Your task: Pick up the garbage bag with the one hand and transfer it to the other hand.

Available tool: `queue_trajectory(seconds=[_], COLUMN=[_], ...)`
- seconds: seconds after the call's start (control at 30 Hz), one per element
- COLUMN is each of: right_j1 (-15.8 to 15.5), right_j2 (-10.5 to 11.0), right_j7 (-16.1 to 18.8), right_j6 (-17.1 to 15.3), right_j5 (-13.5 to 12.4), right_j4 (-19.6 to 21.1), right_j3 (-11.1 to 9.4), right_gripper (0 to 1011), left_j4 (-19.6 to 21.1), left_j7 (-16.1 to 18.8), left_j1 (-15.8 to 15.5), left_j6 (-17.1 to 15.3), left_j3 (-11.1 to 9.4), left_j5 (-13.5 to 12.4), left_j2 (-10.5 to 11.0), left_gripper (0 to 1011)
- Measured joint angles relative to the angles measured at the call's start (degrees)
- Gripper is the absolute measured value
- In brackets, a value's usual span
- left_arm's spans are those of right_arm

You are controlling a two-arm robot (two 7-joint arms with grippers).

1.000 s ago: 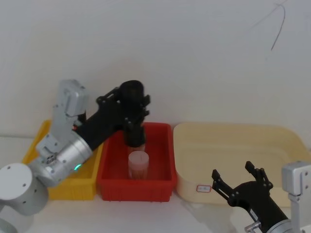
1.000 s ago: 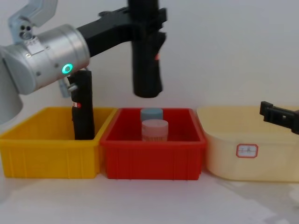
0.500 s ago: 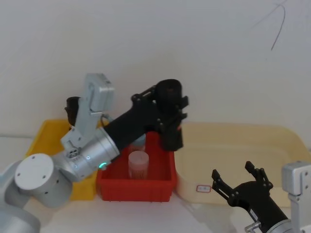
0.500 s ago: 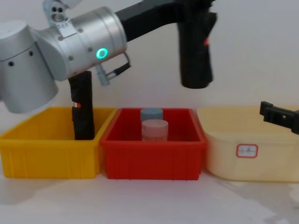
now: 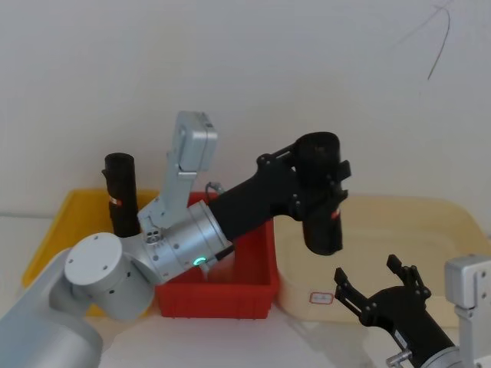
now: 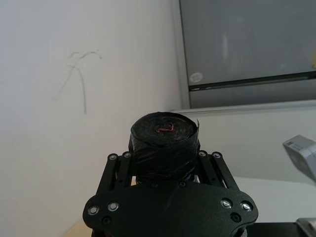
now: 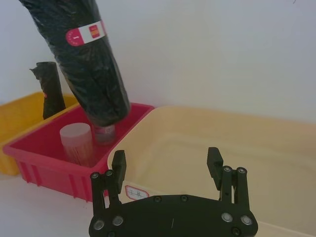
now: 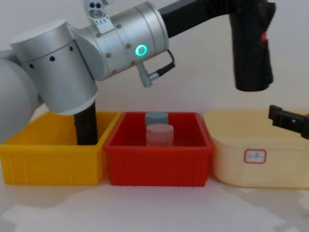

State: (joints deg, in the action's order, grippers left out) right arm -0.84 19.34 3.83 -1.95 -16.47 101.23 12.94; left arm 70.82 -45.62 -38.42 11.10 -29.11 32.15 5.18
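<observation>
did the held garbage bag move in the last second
Yes. The garbage bag went right, from over the red bin to over the cream tub.

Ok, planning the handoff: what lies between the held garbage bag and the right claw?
Bare air, by the right wrist view: the garbage bag hangs above the rim of the cream tub, the open right claw low in front.

In the chest view, three open containers stand in a row across the lower half of the frame on a white table: a yellow bin at left, a red bin in the centre, and a cream tub at right with a small white label on its front. In the red bin, a pinkish clear jar stands in front of a blue-lidded jar, and a spare black roll stands upright in the yellow bin. A white wall lies behind, with a thin dark curved mark at the head view's upper right.
</observation>
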Motion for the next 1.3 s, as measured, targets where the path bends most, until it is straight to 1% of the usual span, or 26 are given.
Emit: queue_trajectory(seconds=[0.27, 0.6, 0.8, 0.87, 0.93, 0.97, 1.0, 1.13, 1.2, 1.23, 1.3], right_j1=[0.0, 0.0, 0.0, 0.1, 0.2, 0.2, 0.3, 0.7, 1.2, 1.2, 1.7], right_j2=[0.0, 0.0, 0.0, 0.1, 0.4, 0.4, 0.6, 1.1, 1.5, 1.5, 1.8], right_j7=[0.0, 0.0, 0.0, 0.0, -0.1, -0.1, -0.3, -0.5, -0.6, -0.6, -0.6], right_j6=[0.0, 0.0, 0.3, 0.3, 0.4, 0.4, 0.4, 0.1, -0.2, -0.2, -0.4], right_j5=[0.0, 0.0, 0.7, 1.1, 2.1, 2.1, 3.0, 4.5, 6.1, 6.1, 7.1], right_j4=[0.0, 0.0, 0.1, 0.3, 0.6, 0.6, 0.8, 1.2, 1.6, 1.6, 1.7], right_j3=[0.0, 0.0, 0.0, 0.0, 0.2, 0.2, 0.4, 0.7, 1.2, 1.2, 1.7], right_gripper=[1001, 1001, 1001, 1001, 1001, 1001, 1001, 1001, 1001, 1001, 1001], left_j4=[-2.0, -3.2, -3.6, -3.7, -3.7, -3.8, -3.8, -3.9, -4.0, -4.0, -4.0], left_j7=[-1.1, -1.3, -1.3, -1.3, -1.3, -1.3, -1.3, -1.4, -1.4, -1.4, -1.4], left_j1=[-0.9, -1.3, -1.5, -1.5, -1.5, -1.6, -1.6, -1.6, -1.6, -1.6, -1.6], left_j6=[-0.2, 0.3, 0.5, 0.6, 0.6, 0.6, 0.6, 0.7, 0.7, 0.7, 0.7], left_j3=[-1.0, -1.4, -1.5, -1.6, -1.6, -1.6, -1.6, -1.7, -1.7, -1.7, -1.7], left_j5=[1.5, 2.3, 2.5, 2.6, 2.7, 2.7, 2.7, 2.8, 2.8, 2.8, 2.8], left_j2=[-1.3, -1.8, -2.0, -2.0, -2.1, -2.1, -2.1, -2.1, -2.2, -2.2, -2.2], left_gripper=[532, 532, 532, 532, 532, 532, 532, 532, 532, 532, 532])
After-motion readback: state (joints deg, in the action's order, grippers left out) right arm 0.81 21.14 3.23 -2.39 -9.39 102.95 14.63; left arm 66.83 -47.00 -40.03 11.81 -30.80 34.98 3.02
